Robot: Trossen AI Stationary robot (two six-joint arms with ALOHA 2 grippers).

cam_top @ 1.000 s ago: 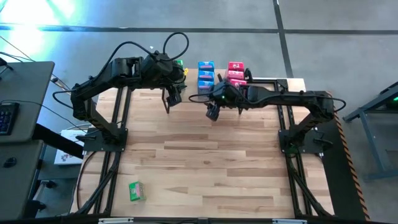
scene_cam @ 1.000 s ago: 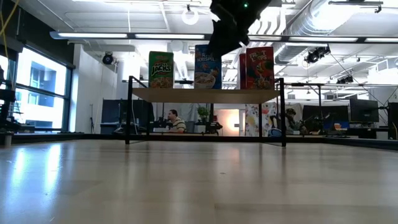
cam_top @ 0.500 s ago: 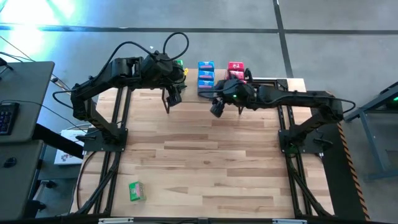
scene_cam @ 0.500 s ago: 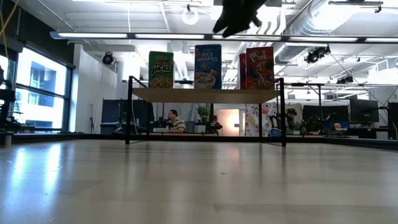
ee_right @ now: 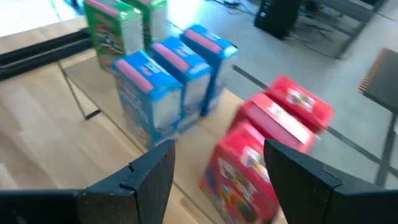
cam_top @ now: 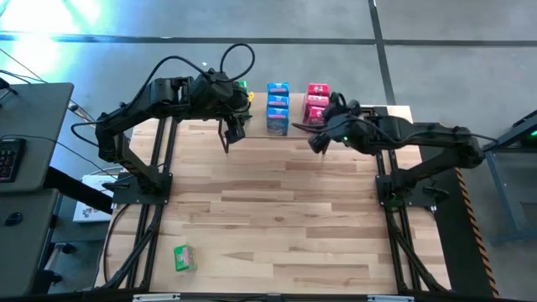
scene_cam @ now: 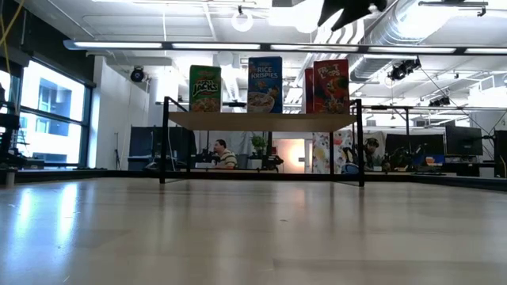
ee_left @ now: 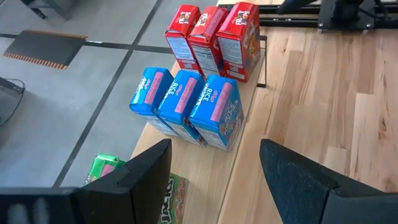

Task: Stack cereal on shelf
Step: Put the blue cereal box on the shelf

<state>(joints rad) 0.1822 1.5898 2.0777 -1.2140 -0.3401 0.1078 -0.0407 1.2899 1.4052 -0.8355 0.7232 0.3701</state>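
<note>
Small cereal boxes stand upright in rows on the shelf (scene_cam: pixel 261 120) at the table's far edge: green (scene_cam: pixel 205 89), blue (cam_top: pixel 278 105) and red-pink (cam_top: pixel 317 101). The left wrist view shows three blue boxes (ee_left: pixel 186 106) and three red-pink ones (ee_left: pixel 214 37). One more green box (cam_top: pixel 185 257) lies flat near the table's near left corner. My left gripper (cam_top: pixel 228 130) hangs open in front of the green boxes, which the arm partly hides. My right gripper (cam_top: pixel 319 144) is open, high in front of the red-pink boxes (ee_right: pixel 267 143). Neither touches anything.
The bare wooden tabletop (cam_top: pixel 277 218) stretches from the shelf to the near edge. Black arm frames (cam_top: pixel 151 184) run along the left and right sides. A desk with a keyboard (cam_top: pixel 17 159) stands left of the table. A person (scene_cam: pixel 224 154) sits in the room beyond.
My right gripper has moved toward the table's right edge, from in front of the blue boxes to in front of the red-pink ones, and has risen toward the top of the low view. The boxes have stayed put.
</note>
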